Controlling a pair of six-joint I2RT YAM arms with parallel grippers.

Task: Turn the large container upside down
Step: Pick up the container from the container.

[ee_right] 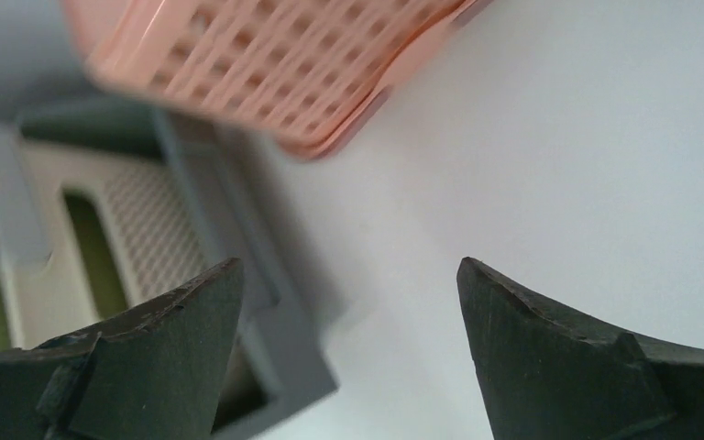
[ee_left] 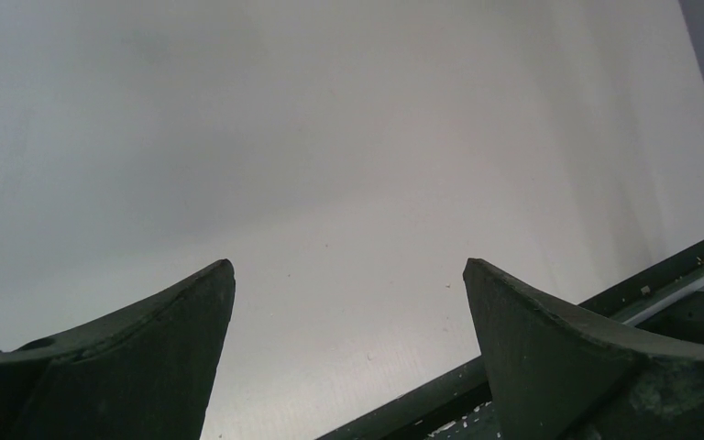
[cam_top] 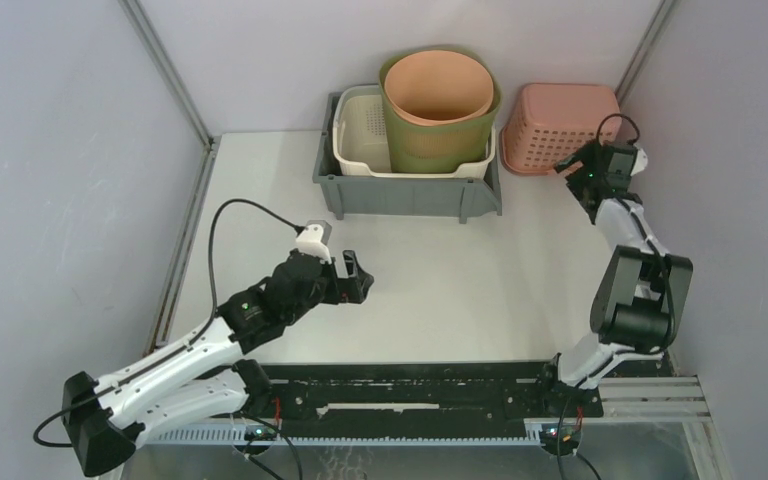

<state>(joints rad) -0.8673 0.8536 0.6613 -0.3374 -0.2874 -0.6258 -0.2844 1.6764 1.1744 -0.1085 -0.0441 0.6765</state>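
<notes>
Right gripper [ee_right: 348, 272] jaws spread wide, empty, just beside the pink basket [cam_top: 560, 120], which I see lying bottom up; left gripper [cam_top: 360, 277] also spread, empty, over the table [cam_top: 460, 290].

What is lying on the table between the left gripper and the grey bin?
Nothing. In the top view, the stretch of table between the left gripper and the grey bin is bare.
</notes>
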